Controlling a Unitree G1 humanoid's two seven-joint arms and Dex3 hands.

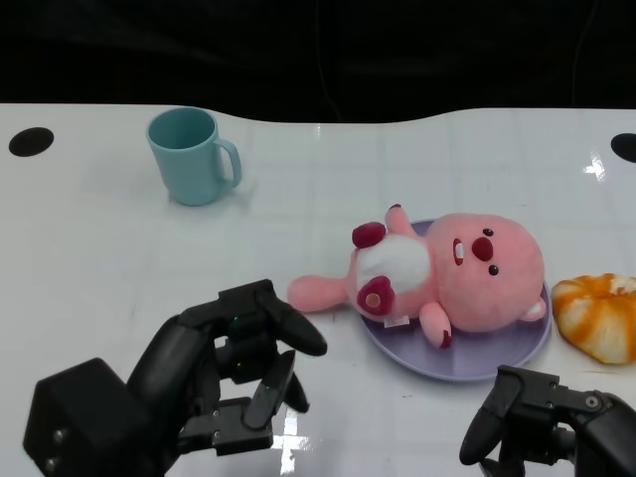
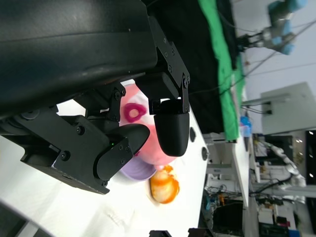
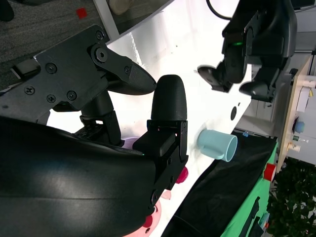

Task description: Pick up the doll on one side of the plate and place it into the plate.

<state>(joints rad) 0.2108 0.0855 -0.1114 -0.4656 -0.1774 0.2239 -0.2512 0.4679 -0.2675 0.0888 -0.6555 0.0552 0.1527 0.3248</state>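
Hands nearest: left hand (image 1: pixel 234 373) empty, fingers nearly closed, low on the table (image 1: pixel 89 258); right hand (image 1: pixel 542 422) empty, fingers loosely curled. Beyond, pink doll (image 1: pixel 447 273) lies on its back in the purple plate (image 1: pixel 452 360), 1 leg over the rim, orange bread (image 1: pixel 599 315) beside. Farthest, 1 teal mug (image 1: pixel 192 156).

A teal mug (image 1: pixel 192 155) is standing upright on the white table (image 1: pixel 89 248), toward its far left, with its handle pointing right. An orange-and-white bun (image 1: pixel 599 313) is lying at the table's right edge. Two dark round holes are showing in the tabletop, one (image 1: pixel 31 141) at the far left and one (image 1: pixel 624 147) at the far right. Black cloth (image 1: pixel 318 50) is hanging behind the table.
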